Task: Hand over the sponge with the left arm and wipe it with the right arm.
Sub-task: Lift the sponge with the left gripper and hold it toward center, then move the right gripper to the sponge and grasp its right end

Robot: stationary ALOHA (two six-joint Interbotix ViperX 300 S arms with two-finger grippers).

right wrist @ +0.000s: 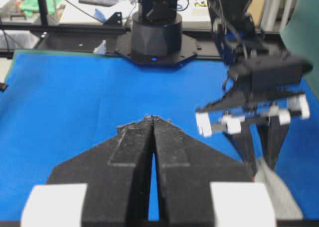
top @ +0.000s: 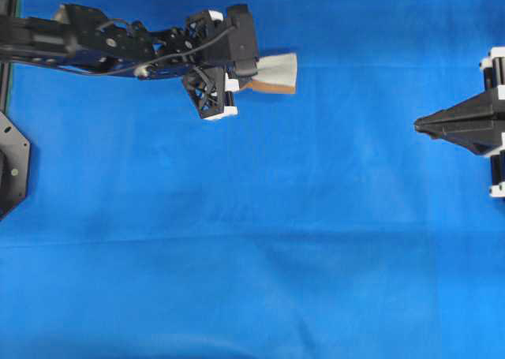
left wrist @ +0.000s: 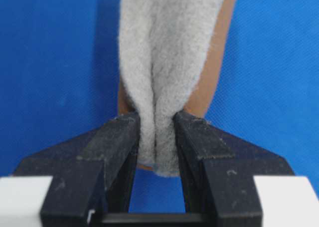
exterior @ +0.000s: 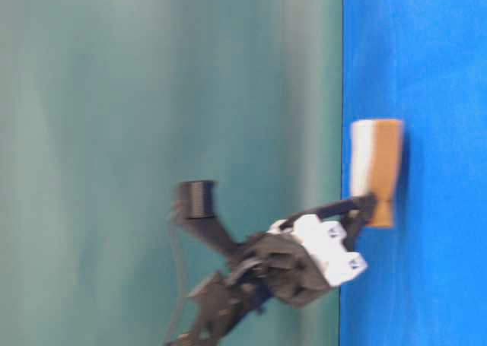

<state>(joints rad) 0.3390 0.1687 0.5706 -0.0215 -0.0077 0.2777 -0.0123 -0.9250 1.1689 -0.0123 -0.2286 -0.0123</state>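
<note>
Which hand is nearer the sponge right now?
Left. The left hand is on the sponge, its fingers pinching one end. The right hand sits shut far off at the right edge, apart from it.

From my seat the blue counter [top: 252,256] is wide open between the arms; only the left end effector [top: 237,76] pinching the sponge [top: 276,72] blocks the upper left.

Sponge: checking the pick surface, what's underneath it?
Blue cloth lies under the sponge, pinched by the left gripper. The patch directly beneath is covered.
</note>
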